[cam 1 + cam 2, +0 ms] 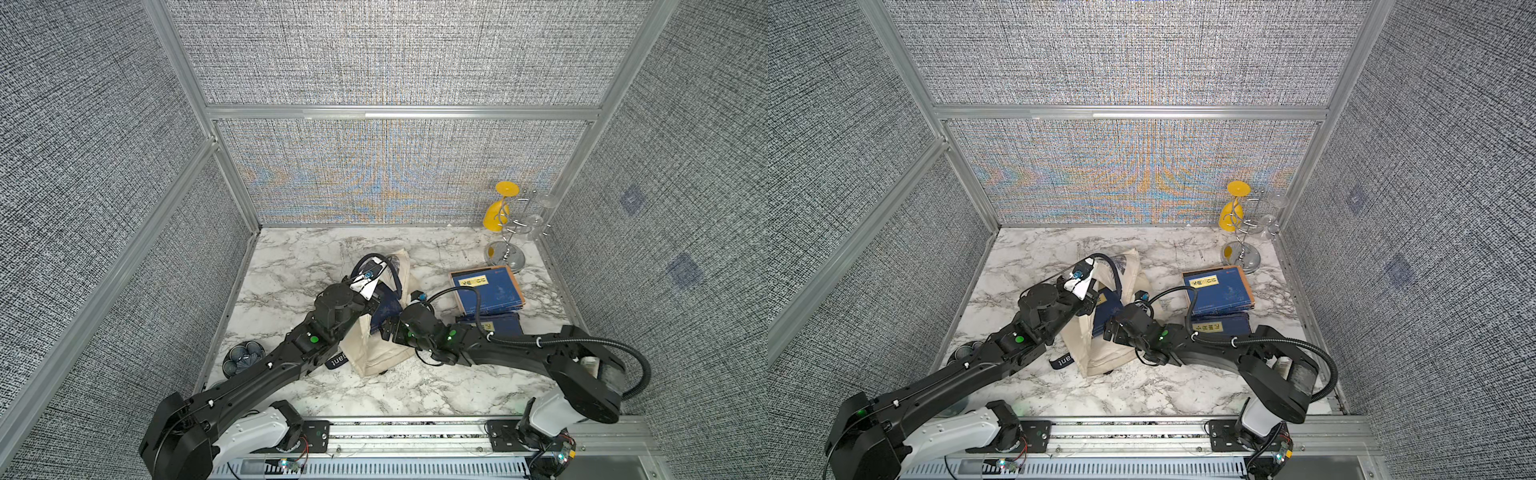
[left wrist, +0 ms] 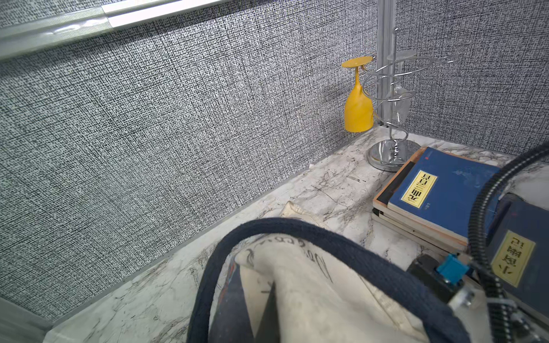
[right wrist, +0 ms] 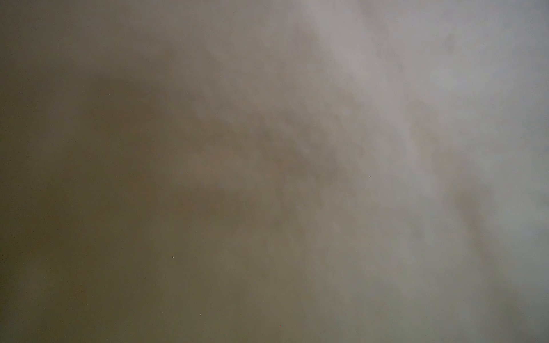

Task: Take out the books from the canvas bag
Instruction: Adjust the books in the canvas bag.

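Pinching the canvas bag (image 1: 374, 353) rim, the left gripper (image 1: 376, 301) is closed in a top view; the right gripper (image 1: 385, 328) gapes empty, one book (image 1: 384, 310) inside just ahead of its fingers (image 1: 385, 322). Left wrist: books (image 2: 442, 190) already out, stacked beyond. Right wrist: blurred cloth only.

grey woven fabric wall panels (image 1: 386, 174) close in three sides, set in an aluminium frame (image 1: 399, 112). below lies a white marble-patterned tabletop (image 1: 299, 266) with grey veins. in its far right corner stands a chrome glass rack (image 1: 510, 259) holding an upturned yellow goblet (image 1: 496, 216) and clear glasses (image 1: 540, 208). the light is even.
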Robot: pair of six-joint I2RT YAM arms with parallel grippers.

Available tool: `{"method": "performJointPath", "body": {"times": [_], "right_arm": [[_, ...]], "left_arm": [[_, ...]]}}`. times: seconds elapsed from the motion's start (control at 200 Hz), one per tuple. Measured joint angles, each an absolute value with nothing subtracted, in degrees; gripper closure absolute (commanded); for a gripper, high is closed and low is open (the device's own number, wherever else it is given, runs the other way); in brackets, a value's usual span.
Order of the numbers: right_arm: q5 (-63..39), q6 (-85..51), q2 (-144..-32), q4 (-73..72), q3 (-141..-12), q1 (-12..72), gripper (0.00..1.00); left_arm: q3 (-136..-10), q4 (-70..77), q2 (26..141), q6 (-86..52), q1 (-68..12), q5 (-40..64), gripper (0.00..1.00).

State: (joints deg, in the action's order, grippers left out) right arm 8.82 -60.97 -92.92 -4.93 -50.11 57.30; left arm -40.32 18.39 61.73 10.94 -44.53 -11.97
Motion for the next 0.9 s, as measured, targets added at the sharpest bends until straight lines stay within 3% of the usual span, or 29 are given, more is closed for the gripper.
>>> {"method": "performJointPath", "body": {"times": [0.35,0.635,0.9], "right_arm": [[14.79,-68.18,-97.32,-8.91,-50.24,61.63,0.14],[26.68,-68.34,-91.9,-10.15,-47.24,70.13,0.14],[28.34,-68.38,-96.47,-10.41,-48.1,71.66,0.14]], "left_arm": [[-39.62,19.9,61.3,11.18,-44.53,-10.5,1.0],[-40.1,20.01,61.93,11.18,-44.53,-10.57,1.0],[-40.03,19.92,61.47,11.6,-44.53,-10.57,1.0]]}}
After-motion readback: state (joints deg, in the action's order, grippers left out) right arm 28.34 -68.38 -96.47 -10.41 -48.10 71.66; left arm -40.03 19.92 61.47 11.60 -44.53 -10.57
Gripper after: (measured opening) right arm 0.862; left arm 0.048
